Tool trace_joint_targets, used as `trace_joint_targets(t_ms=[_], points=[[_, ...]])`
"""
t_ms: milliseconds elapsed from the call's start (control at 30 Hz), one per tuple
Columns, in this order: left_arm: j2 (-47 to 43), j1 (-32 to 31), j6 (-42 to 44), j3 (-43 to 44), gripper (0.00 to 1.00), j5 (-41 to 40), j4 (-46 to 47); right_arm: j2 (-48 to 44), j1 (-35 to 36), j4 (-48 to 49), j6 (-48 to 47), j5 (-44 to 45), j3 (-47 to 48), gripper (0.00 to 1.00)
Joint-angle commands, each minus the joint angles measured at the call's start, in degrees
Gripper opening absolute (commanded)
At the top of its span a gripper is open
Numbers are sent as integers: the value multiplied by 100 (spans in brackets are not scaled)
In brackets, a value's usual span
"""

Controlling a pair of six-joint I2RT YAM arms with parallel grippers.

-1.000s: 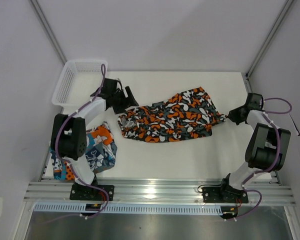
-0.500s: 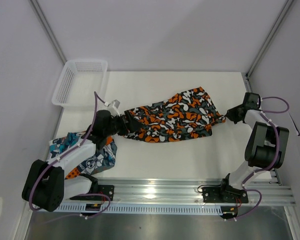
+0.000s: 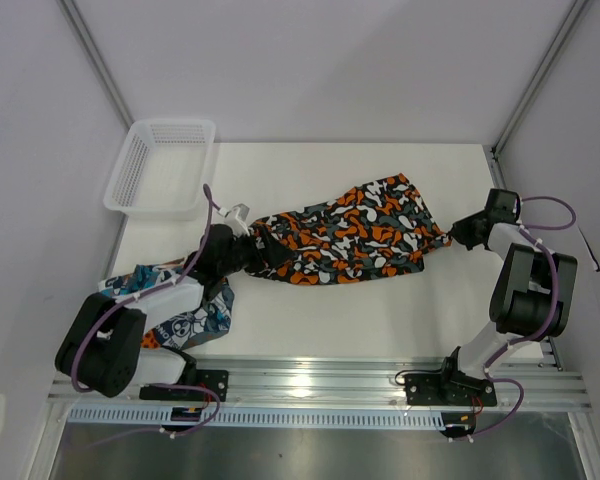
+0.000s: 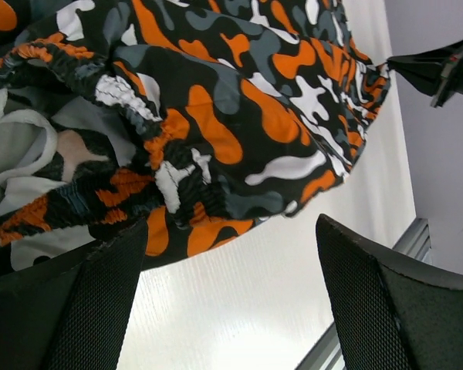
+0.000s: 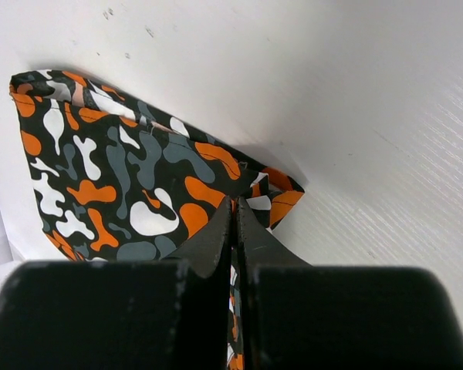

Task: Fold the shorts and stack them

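Note:
The camouflage shorts (image 3: 350,235) lie spread across the middle of the table, waistband to the left. My right gripper (image 3: 453,232) is shut on their right corner; in the right wrist view the jaws (image 5: 235,210) pinch the cloth (image 5: 116,169) edge. My left gripper (image 3: 258,250) sits low at the waistband end, open wide. In the left wrist view its fingers (image 4: 77,308) frame bare table, with the bunched waistband (image 4: 162,154) just above the gap and not between them. The teal patchwork shorts (image 3: 185,315) lie crumpled at the front left, partly under the left arm.
A white mesh basket (image 3: 160,165) stands at the back left corner. The metal rail (image 3: 320,385) runs along the near edge. White walls close in on both sides, and the right arm's tip (image 4: 440,69) shows in the left wrist view.
The left arm swung from the back, near the basket, down and forward to the front of the waistband, and its jaws opened wider. The right gripper kept its hold and barely moved.

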Motion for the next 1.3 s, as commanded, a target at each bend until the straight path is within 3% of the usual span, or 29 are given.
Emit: trace_joint_targets(t_ms=[0,200,367,533,700,800,900,1000,1200,1267], points=[[329,-33,-147,472,90,-212,-46,-146,-47,250,-100,-134,0,0],[708,-33,-596,209,87,-46,1198,-172,-64,294,-83,-239,-26,0],[980,-51,-903,-1,73,113,2140,-146,-91,321,-57,-327,-35,0],[1524,-51,-1473,-212,71,385,3247,-146,-126,338,-48,-398,-53,0],[1973,-51,-1791,-195,73,605,3732,-155,-152,365,-48,-468,-79,0],[2044,-60,-1923,-326,67,587,4091,-172,-161,347,-39,-477,-88,0],[1913,-60,-1906,-450,48,526,4145,-181,-170,365,-39,-486,-105,0],[1824,-60,-1941,-573,39,517,4285,-181,-178,365,-21,-512,-114,0],[2008,-51,-2642,-889,1,692,5173,-198,-187,330,-48,-530,-114,0],[1974,19,-2828,-889,0,815,5218,-251,-196,234,-100,-565,-97,0]])
